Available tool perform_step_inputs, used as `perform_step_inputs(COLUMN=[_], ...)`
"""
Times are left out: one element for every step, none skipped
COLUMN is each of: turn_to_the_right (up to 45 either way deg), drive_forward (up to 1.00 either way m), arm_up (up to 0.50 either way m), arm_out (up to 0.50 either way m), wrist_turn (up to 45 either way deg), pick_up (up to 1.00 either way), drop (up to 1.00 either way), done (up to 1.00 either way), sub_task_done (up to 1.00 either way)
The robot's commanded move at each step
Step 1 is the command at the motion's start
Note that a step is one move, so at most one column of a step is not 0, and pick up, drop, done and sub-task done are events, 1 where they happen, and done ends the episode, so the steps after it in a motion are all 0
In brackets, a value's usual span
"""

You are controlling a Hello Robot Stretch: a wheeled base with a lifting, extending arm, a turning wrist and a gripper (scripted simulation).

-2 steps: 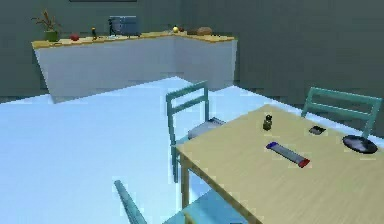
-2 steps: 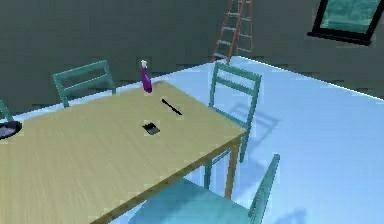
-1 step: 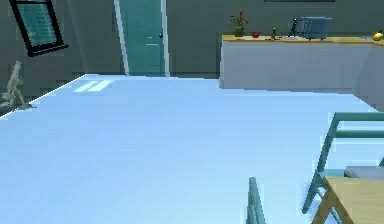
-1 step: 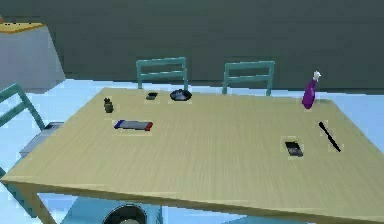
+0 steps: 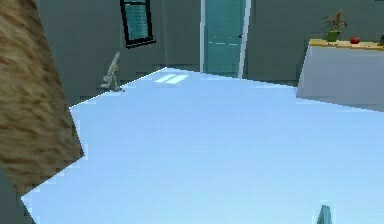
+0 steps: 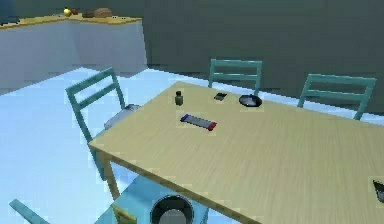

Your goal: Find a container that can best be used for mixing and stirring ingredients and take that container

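In the arm side view a wooden table (image 6: pixel 270 150) carries a dark shallow round dish (image 6: pixel 250 100) near its far edge. At that view's bottom edge, below the table's near side, a round dark part of the robot's own arm with a grey middle shows over a teal chair (image 6: pixel 130 212). Also on the table are a small dark bottle (image 6: pixel 180 97), a flat dark thing with a red edge (image 6: pixel 198 122) and a small flat dark item (image 6: pixel 220 96).
Teal chairs (image 6: pixel 100 100) stand around the table. A counter (image 6: pixel 60 30) with small things runs along the arm side view's upper left. The forward view has pale floor, a teal door (image 5: pixel 224 35), a window (image 5: pixel 136 20), a brown textured mass (image 5: pixel 30 90) and a counter (image 5: pixel 345 70) with a plant (image 5: pixel 333 25).
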Motion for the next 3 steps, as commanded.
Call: perform_step_inputs(turn_to_the_right=[0.0,0.0,0.0], drive_forward=[0.0,0.0,0.0], arm_up=[0.5,0.1,0.0], arm_out=[0.0,0.0,0.18], wrist_turn=[0.0,0.0,0.0], pick_up=[0.0,0.0,0.0], drop=[0.0,0.0,0.0], done=[0.0,0.0,0.0], sub_task_done=[0.0,0.0,0.0])
